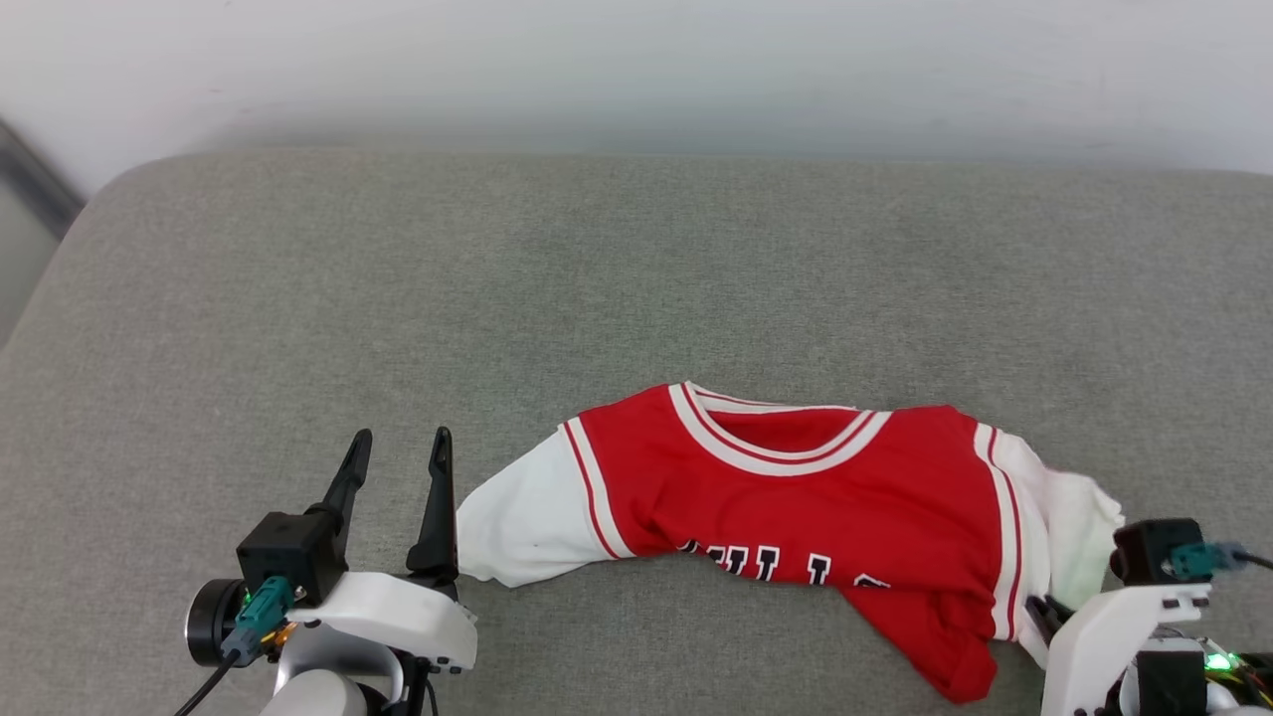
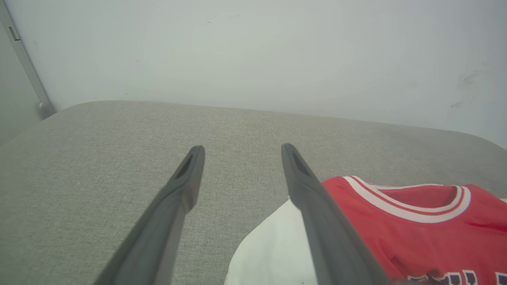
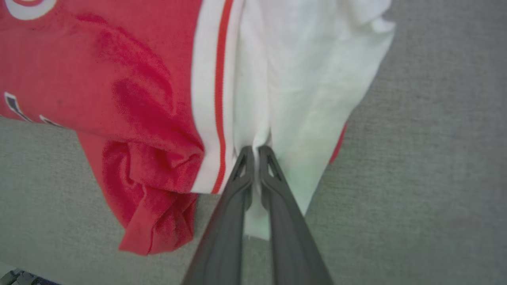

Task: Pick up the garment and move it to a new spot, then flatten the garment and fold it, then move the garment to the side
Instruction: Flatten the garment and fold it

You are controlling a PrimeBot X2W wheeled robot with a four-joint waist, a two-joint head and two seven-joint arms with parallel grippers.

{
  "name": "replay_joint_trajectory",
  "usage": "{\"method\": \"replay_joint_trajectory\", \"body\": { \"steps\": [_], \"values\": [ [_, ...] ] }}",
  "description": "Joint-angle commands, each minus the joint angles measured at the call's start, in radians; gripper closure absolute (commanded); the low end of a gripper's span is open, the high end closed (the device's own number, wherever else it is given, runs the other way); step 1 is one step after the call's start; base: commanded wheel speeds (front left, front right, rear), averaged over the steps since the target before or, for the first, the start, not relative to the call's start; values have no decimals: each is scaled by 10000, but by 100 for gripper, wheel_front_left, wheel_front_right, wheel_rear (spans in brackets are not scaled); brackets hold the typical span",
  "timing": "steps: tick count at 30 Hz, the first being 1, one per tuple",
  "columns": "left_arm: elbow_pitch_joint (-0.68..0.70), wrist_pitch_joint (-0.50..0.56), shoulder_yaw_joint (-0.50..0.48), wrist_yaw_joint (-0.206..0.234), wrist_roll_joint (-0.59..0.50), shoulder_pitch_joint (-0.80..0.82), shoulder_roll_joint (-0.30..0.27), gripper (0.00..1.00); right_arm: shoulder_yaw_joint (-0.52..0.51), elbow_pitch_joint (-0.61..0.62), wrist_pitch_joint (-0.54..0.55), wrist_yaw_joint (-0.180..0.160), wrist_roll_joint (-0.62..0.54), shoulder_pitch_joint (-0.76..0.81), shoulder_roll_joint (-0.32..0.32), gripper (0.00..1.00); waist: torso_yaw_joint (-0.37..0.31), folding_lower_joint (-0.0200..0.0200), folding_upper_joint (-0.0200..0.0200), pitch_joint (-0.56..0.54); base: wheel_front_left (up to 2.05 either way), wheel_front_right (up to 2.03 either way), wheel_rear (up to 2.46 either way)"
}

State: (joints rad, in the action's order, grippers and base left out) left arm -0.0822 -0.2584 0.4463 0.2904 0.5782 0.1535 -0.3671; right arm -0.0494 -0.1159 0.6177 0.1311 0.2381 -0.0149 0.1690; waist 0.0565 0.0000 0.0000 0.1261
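The red sports jersey (image 1: 796,497), with white short sleeves and red-and-white striped trim, lies rumpled and chest-up on the grey woven cushion (image 1: 636,278), toward 5 o'clock in the head view. Its collar faces 12 o'clock. One sleeve lies flat toward 9, the other bunches at 3. The black, white-outlined letters are half tucked under at 6, beside a twisted hem.

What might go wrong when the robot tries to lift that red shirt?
1. The right gripper pinches just a small fold of the shirt's white sleeve, so the cloth may slip out.
2. The left gripper is open beside the other sleeve, holding nothing. Lifted by one side, the shirt would likely dangle and bunch.
3. The hem is already crumpled, which may make flattening harder.
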Motion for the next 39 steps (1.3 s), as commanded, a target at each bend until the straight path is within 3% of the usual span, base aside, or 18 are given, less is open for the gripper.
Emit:
{"method": "replay_joint_trajectory", "body": {
  "steps": [1,6,10,14,21,28,35,37,38,39],
  "values": [
    [-6,2,-21,21,43,-63,-53,0,-173,129,-544,-7,-126,110,-193,0,-64,0,0,-39,0,0,0],
    [9,42,-97,76,66,-139,-184,0,-727,586,-3000,-7,-280,452,-903,0,-237,0,0,-134,0,0,0],
    [114,74,-165,169,91,-231,-269,0,-818,903,-3647,-7,-167,527,-1079,0,-382,0,0,-207,0,0,0],
    [257,113,-198,287,90,-305,-335,0,-1469,870,-3062,-7,-38,179,-1059,0,-510,0,0,-235,0,0,0],
    [464,161,-124,288,8,-109,-377,0,-2311,-280,-911,-7,119,-1170,-48,0,-436,0,0,39,0,0,0],
    [424,113,-54,176,-55,276,-255,0,-1624,-1831,337,-7,258,-2238,457,0,-144,0,0,637,0,0,0],
    [177,57,-70,41,-44,440,-137,0,-780,-3255,1005,14,677,-2402,236,0,92,0,0,927,0,0,0],
    [117,27,-93,26,-38,401,-107,0,-498,-3333,1017,41,873,-2314,165,73,96,0,0,902,0,0,0],
    [85,18,-106,21,-36,366,-99,0,-411,-3284,944,54,932,-2306,190,100,86,0,0,883,0,0,0],
    [85,18,-106,21,-36,366,-99,0,-411,-3284,944,54,932,-2306,190,100,86,0,0,883,0,0,0]
  ]
}}
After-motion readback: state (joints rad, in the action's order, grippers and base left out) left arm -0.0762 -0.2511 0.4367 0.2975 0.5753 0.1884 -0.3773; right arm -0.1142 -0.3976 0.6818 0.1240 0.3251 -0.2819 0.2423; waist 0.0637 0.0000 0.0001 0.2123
